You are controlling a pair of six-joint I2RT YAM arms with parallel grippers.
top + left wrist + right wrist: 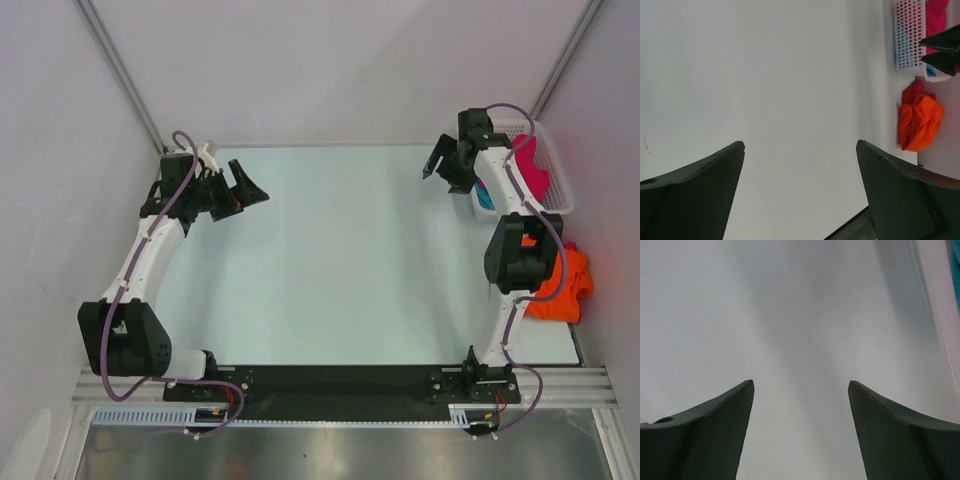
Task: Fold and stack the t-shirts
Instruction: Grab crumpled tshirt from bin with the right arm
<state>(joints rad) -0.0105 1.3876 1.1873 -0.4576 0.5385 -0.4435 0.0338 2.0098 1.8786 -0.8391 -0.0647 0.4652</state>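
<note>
The left gripper (250,190) is hanging wide open and empty, far from the shirts, so it is not dragging any cloth. The right gripper (435,165) is open and empty too, just beside the basket (560,195), and is clear of the mesh. The pink shirt (528,165) and teal shirt (485,197) are lying inside. The orange shirt (565,285) is lying bunched nearby. Both arms are bending, pointing inward.

Top external: high at near edge, facing down on bench (330,260). Wrist views: low, close over bench; left shares basket (907,35) with top.
</note>
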